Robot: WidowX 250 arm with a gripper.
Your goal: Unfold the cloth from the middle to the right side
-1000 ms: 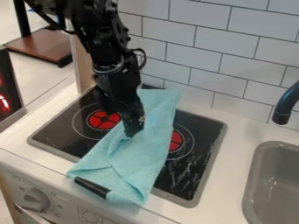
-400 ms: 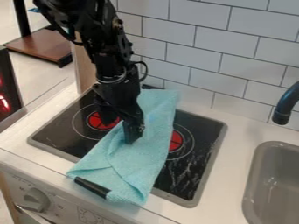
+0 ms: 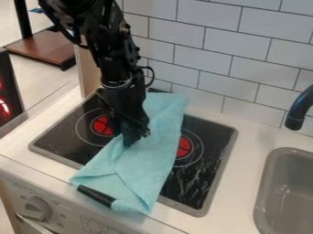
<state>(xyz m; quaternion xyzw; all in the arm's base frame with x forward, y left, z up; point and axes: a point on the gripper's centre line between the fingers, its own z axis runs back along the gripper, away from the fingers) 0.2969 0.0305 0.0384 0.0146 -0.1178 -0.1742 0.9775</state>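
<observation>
One turquoise cloth (image 3: 149,164), nubby and roughly oblong, aslant across centre over glossy black cooktop (image 3: 198,183). Shows diagonal creases toward lower left. Note black, angular gripper (image 3: 137,138) left of centre, at cloth's left edge; unable to confirm whether parted or closed.

White rectangular tiles with dark joints cover the wall (image 3: 220,68) across the top and upper right, while at the upper left a low brown shelf (image 3: 43,47) with a black post (image 3: 23,20) stands on a pale floor (image 3: 40,84), near a dark unit (image 3: 11,82) glowing red at the left edge.
</observation>
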